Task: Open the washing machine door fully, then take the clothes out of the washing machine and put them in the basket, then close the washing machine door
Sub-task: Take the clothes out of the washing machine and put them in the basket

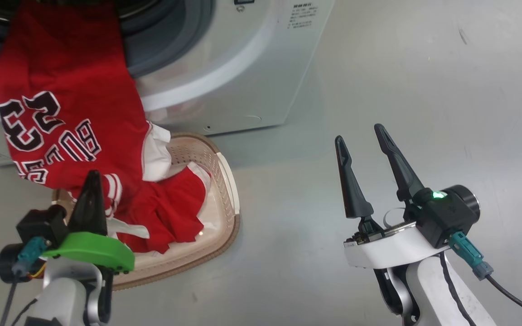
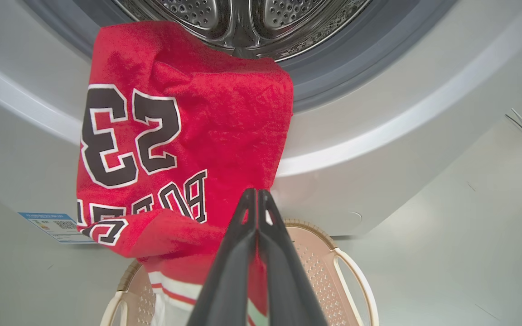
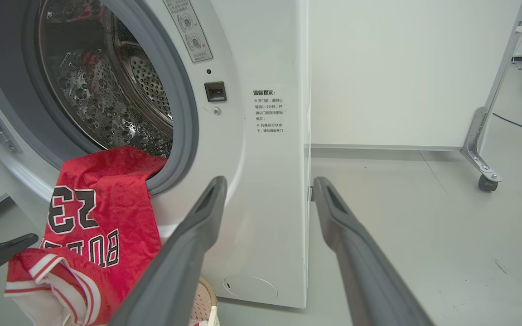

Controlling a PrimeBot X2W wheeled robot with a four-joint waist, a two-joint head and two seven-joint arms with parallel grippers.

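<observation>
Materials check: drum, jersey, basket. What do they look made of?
Drum: likely stainless steel, shiny, with mirror-like reflections and punched holes.
Jersey: soft textile, matte red, drapes and folds; fuzzy surface, exact weave unclear.
Basket: moulded plastic, cream, slight sheen, perforated wall; the brown rim looks woven but is probably moulded.

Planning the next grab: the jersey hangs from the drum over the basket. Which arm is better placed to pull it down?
Left, probably. The left gripper, shut, sits right by the jersey above the basket; the right gripper, open, is off over the floor.
</observation>
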